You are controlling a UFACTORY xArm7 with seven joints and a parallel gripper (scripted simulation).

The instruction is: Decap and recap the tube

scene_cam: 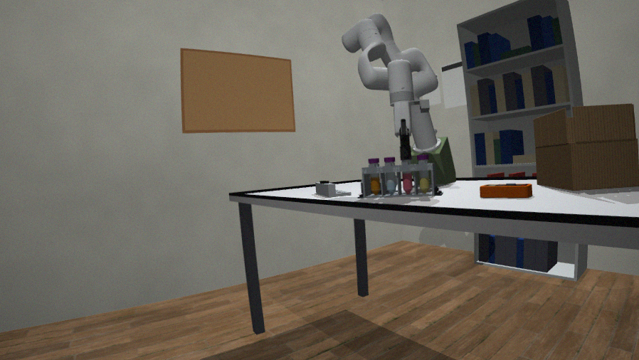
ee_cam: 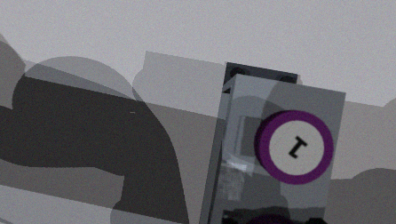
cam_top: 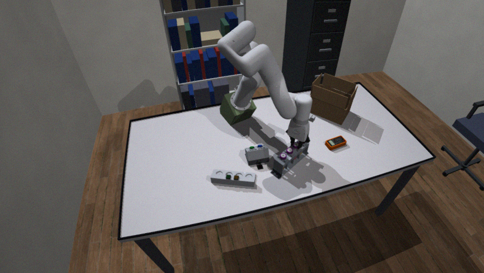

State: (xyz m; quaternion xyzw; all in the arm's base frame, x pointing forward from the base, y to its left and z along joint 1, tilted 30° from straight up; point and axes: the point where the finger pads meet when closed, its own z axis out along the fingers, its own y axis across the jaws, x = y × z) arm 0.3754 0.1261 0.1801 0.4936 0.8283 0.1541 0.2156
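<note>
At the left, the cap tray (cam_top: 233, 181) lies near, and I can see no cap in it. Right of it stands the key housing (cam_top: 256, 156). Farther right, over the decapping station (scene_cam: 363, 181), the gripper (scene_cam: 405, 156) stands vertical and is clenched on the cap of tube 2 (scene_cam: 407, 182). The cap is hidden between the fingers, probably so that it can be unscrewed.

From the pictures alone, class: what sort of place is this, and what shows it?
Probably an office or study used as a small lab: a bookshelf, a filing cabinet, and a rack of capped tubes on a white table.
</note>
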